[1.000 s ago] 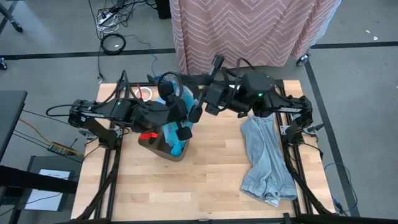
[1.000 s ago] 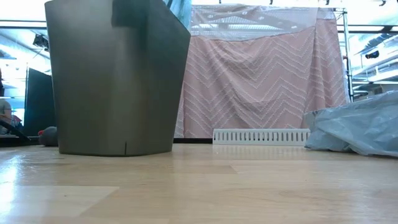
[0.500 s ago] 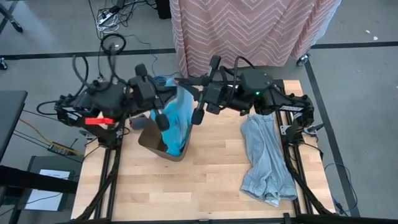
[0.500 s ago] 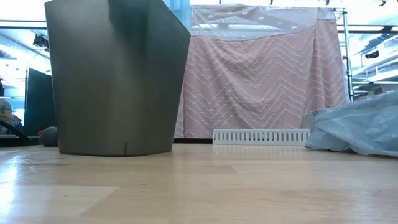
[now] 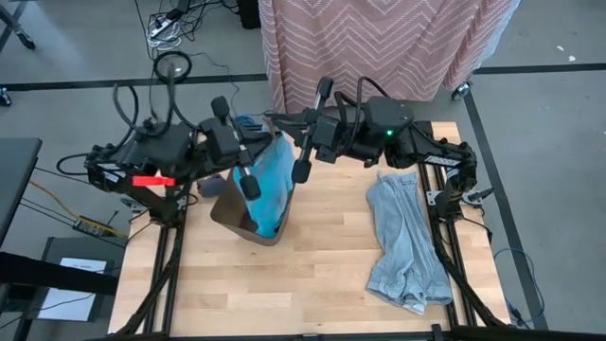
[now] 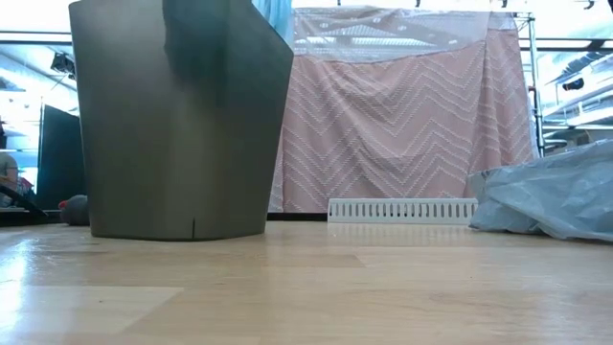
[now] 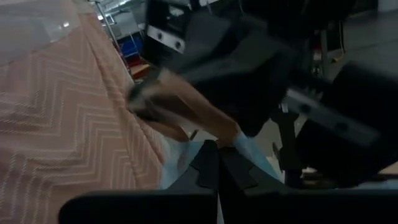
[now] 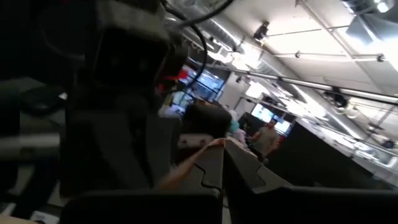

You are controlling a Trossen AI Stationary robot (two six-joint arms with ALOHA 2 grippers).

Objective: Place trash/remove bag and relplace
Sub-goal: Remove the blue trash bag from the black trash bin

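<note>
- The left gripper (image 5: 248,169) is over the far side of the trash bin (image 5: 230,210); its fingers (image 7: 211,168) are pressed together on a fold of the blue bag (image 5: 268,189).
- The bin stands upright on the wooden table (image 5: 312,256), the blue bag stretched up out of its mouth between the two grippers.
- The right gripper (image 5: 305,152) is at the bag's far-right top edge; its fingers (image 8: 214,165) are closed tight, pinching the plastic.
- A crumpled pale grey-blue bag (image 5: 405,242) lies flat on the table, well to the right of both grippers.
- No trash scraps can be made out in any view.
</note>
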